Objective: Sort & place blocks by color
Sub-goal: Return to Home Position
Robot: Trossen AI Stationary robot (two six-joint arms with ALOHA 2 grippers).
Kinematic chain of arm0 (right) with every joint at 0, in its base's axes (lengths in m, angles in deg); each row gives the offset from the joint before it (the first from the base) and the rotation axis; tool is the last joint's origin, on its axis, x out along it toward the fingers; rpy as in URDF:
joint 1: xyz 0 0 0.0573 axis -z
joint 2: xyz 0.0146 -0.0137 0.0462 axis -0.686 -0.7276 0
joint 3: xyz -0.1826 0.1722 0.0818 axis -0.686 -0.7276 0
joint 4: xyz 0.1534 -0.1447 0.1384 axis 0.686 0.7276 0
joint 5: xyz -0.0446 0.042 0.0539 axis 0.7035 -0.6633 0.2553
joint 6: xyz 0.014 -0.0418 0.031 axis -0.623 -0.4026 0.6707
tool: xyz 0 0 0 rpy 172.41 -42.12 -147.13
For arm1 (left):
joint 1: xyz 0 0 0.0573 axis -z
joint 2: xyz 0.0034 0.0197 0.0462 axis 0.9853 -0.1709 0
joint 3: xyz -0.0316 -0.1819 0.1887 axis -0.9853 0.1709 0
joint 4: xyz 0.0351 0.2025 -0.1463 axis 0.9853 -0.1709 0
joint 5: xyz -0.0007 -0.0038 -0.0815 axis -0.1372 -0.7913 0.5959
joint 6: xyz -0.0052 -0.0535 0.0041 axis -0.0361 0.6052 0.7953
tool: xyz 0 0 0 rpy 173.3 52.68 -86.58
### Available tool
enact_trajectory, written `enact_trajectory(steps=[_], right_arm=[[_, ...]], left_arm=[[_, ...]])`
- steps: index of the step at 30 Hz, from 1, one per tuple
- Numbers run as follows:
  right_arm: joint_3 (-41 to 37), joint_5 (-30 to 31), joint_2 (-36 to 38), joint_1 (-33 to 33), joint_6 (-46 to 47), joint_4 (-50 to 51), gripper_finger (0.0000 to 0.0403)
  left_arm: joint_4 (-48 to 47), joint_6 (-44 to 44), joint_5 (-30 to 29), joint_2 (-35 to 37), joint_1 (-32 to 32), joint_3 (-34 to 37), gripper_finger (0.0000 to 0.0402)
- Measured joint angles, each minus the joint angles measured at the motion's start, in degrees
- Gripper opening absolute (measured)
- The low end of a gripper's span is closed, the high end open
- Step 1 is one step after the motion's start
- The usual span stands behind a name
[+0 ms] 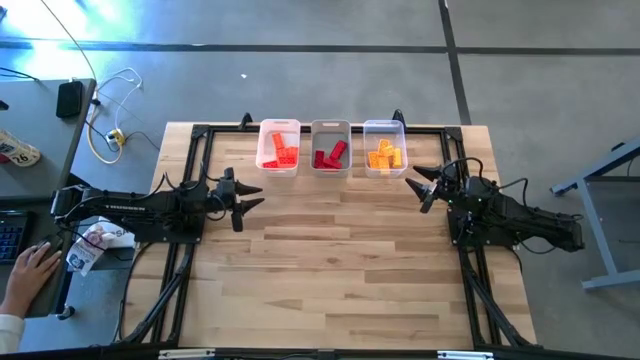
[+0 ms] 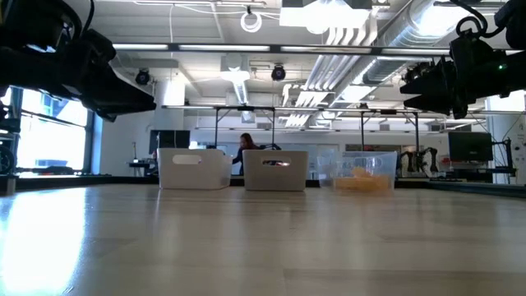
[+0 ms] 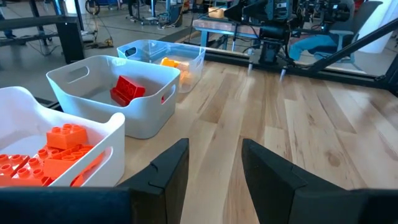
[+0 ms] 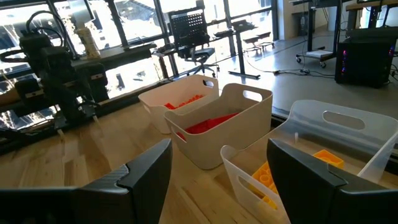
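**Bricks binned by color, both jaws empty**

At my far left, off the table, a person's hand rests by a keyboard. My left gripper hovers over the table's left side, just short of the bins. Its jaws stand apart with nothing between them, as my left wrist view confirms.

The three bins sit side by side along the far edge, so either arm can reach them.
- The white bin holds the orange-red bricks.
- The gray bin in the middle holds the red bricks.
- The clear bin holds the orange-yellow bricks.

Every brick I can see lies in a bin with its own color, so I judge the sorting finished.

My right gripper hangs just beside the clear bin, jaws wide apart and empty. I take both poses as the parked stance that leaves the bins unobstructed.

The wooden tabletop is pale planking inside a black frame, and it shines in the low view. Beyond it is an open workshop with exposed ceiling ducts, desks and large windows. A person shows far behind the bins.
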Motion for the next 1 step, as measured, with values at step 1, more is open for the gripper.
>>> enact_trajectory(steps=[1], right_arm=[[0.00, -0.01, 0.00, 0.00, -0.02, 0.00, 0.0250]], left_arm=[[0.00, 0.02, 0.00, 0.00, 0.00, 0.00, 0.0136]])
